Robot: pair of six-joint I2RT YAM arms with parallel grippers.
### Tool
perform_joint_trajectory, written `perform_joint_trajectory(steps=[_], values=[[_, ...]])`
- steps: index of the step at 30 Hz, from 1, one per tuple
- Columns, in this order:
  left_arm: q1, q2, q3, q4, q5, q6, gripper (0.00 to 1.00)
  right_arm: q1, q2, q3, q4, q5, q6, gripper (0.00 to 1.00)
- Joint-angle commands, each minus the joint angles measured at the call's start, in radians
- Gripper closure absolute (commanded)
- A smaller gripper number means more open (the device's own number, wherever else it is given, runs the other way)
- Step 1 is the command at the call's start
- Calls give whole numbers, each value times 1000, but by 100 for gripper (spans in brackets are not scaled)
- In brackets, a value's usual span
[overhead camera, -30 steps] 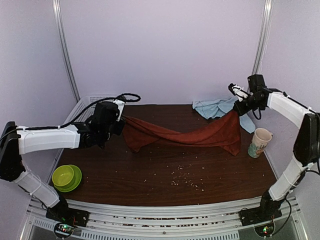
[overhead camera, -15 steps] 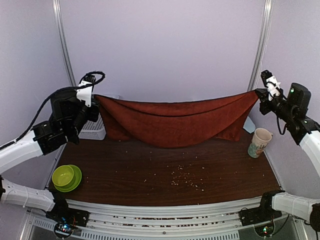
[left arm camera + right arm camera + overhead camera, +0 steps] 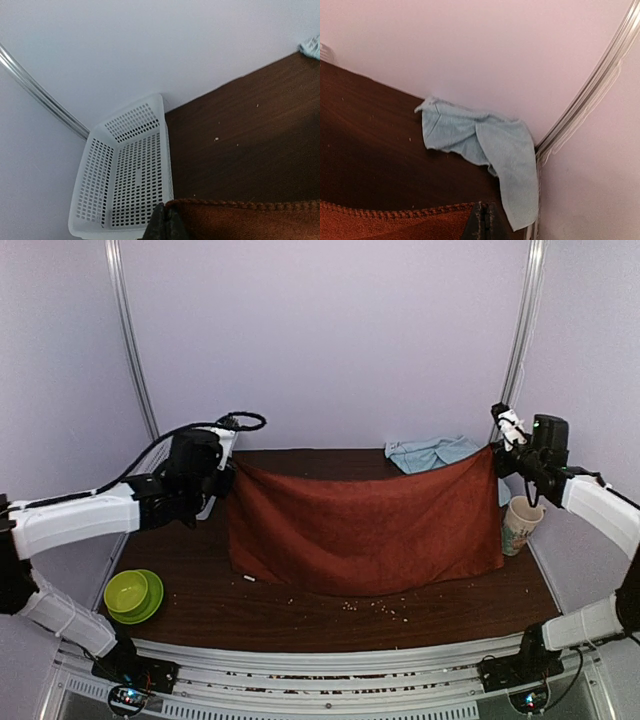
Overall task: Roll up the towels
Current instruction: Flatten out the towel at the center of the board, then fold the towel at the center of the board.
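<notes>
Top external view, from the near edge back: a lime-green bowl (image 3: 133, 593) sits at the front left of the dark wooden worktop (image 3: 200, 615), close under the left arm (image 3: 80, 518). A scatter of pale crumbs (image 3: 375, 605) lies toward the front centre. Just behind the crumbs hangs the rust-red towel (image 3: 365, 530), spread flat like a curtain across the middle of the worktop. Each upper corner is pinched by one arm, and the lower edge reaches down to the wood, though actual contact cannot be told. The left jaws are clenched on the top left corner and the right jaws on the top right corner. Both wrist cameras show dark fingertips pressed together on the towel's stitched hem (image 3: 240, 206). A pale printed cup (image 3: 520, 524) stands upright just beside the towel's right edge, beneath the right arm (image 3: 600, 505). Farther back on the left, a white perforated basket (image 3: 125, 175) rests at the worktop's rear corner against the wall (image 3: 330, 340). At the rear right, behind the hanging cloth, the pale light-blue towel (image 3: 430, 453) lies crumpled and loose on the wood. No arm touches it, and one end trails toward the metal post (image 3: 590, 100) in the corner.
</notes>
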Motion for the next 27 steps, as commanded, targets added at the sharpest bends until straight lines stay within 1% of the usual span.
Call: perform_joint_trajectory(steps=[1, 4, 6, 9, 12, 17, 22, 27], values=[[124, 273, 91, 0, 149, -14, 100, -6, 209, 6, 64, 102, -34, 100], [163, 506, 235, -21, 137, 5, 100, -7, 382, 60, 106, 148, -41, 100], [172, 627, 334, -21, 123, 25, 100, -7, 486, 105, 127, 183, -43, 100], [180, 765, 459, -29, 117, 46, 100, -7, 603, 174, 132, 218, -45, 100], [186, 858, 569, -40, 87, 73, 100, -7, 667, 212, 152, 238, -43, 100], [202, 905, 611, 20, 71, 116, 100, -7, 714, 249, 174, 254, -33, 100], [222, 908, 599, 70, 59, 147, 100, -8, 719, 262, 218, 275, -19, 100], [233, 903, 571, 112, 76, 171, 100, -15, 705, 264, 220, 252, -6, 100]])
